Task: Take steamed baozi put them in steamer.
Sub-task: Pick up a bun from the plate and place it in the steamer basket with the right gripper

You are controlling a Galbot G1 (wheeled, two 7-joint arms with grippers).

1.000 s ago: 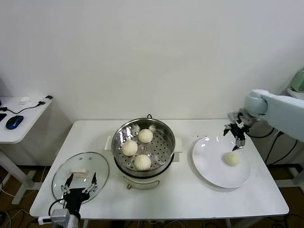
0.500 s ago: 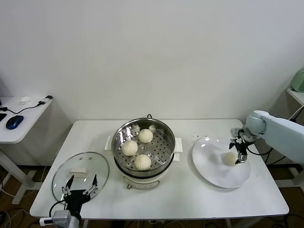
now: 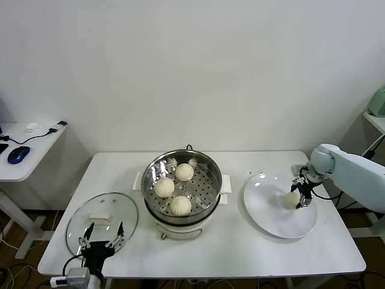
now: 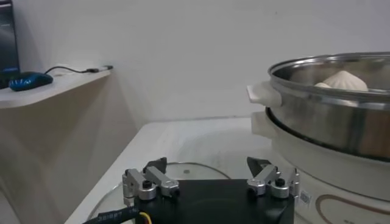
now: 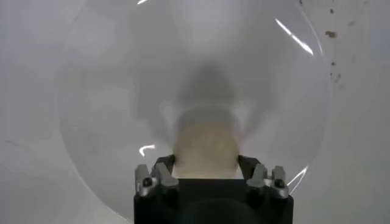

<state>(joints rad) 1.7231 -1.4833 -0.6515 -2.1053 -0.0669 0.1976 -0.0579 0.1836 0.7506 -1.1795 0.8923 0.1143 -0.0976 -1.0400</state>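
- While three buns sat in the steamer (image 3: 180,188), the last bun (image 3: 292,199) lay on the white plate (image 3: 274,220), directly between the fingers of the right gripper (image 3: 301,197).
- That gripper reached down from the counter's (image 3: 240,253) right end; the bun was round, so no axis mattered.
- Right gripper's fingers stood either side of the bun (image 5: 205,149), hugging it. Whether they were truly clamped, I could not tell.
- Left gripper (image 3: 101,239) hung spread apart over the glass lid (image 3: 102,220), far off. Right arm was plainly nearer.
- Right wrist view showed the bun centred between the fingers; the head view showed the path back to the steamer.
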